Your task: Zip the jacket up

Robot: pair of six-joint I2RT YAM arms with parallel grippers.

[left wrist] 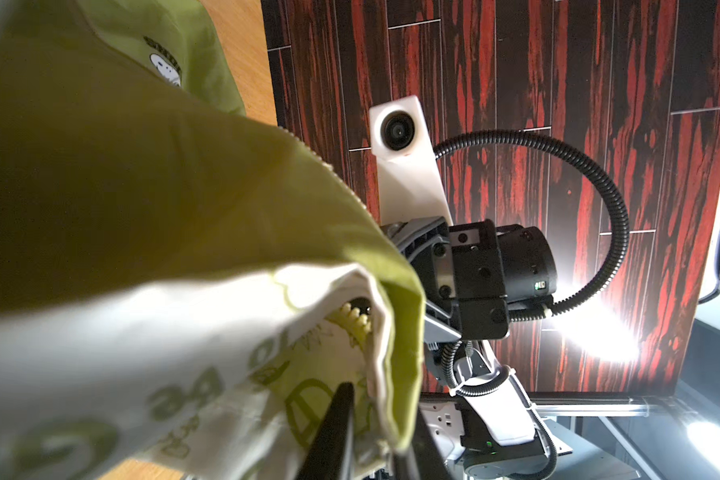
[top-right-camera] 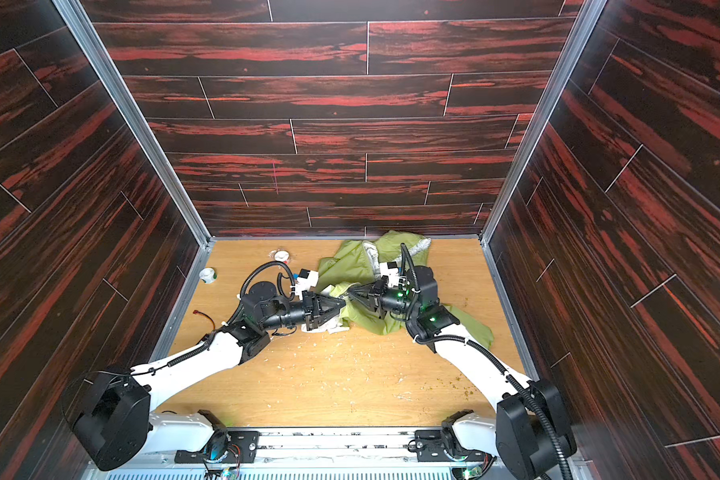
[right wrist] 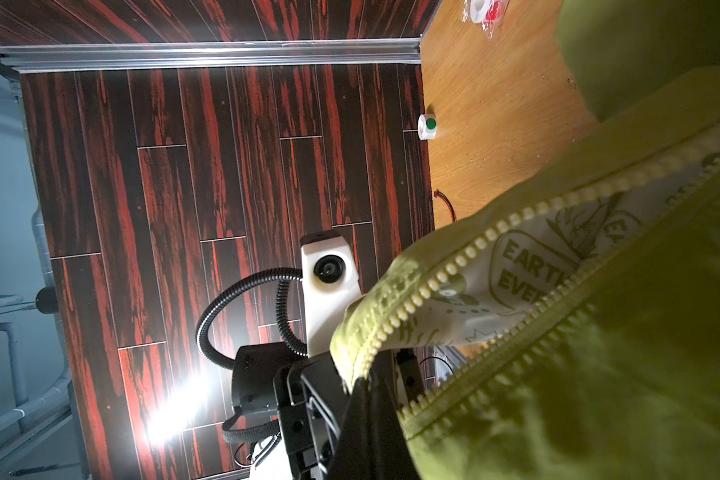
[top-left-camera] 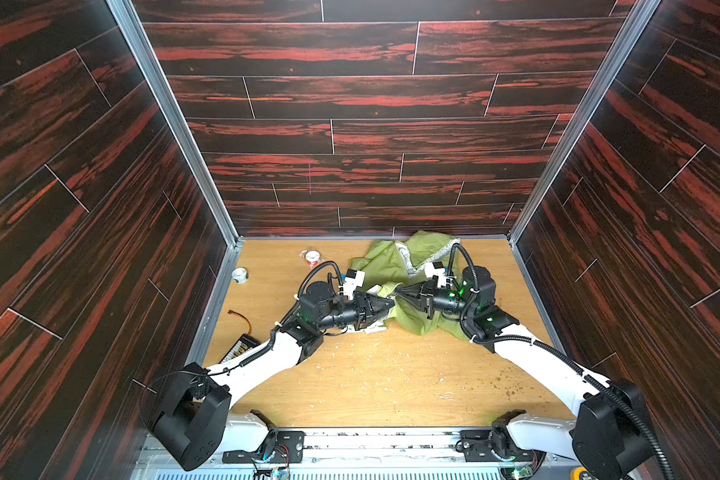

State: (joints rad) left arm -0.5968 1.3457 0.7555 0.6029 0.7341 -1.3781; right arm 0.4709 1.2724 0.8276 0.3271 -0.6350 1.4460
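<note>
The jacket lies crumpled on the far part of the table. Over the table's middle, the left hand pinches its hem narrowly; the right hand clamps its zipper edge.

Both top views are evenly, fairly brightly lit: the tabletop glows warm, the dark wall panels show a faint sheen, and shadows under the arms are soft. The frame rails look straight.

In the left wrist view, the jacket at the left gripper jaws is blurred. Its lining is blown out white and its upper fold is deeply shaded. A glare patch flares on the wall beyond the jaws.

The right wrist view has a similar flare beyond the right gripper jaws. The zipper teeth are sharp and the nearer cloth is soft.
</note>
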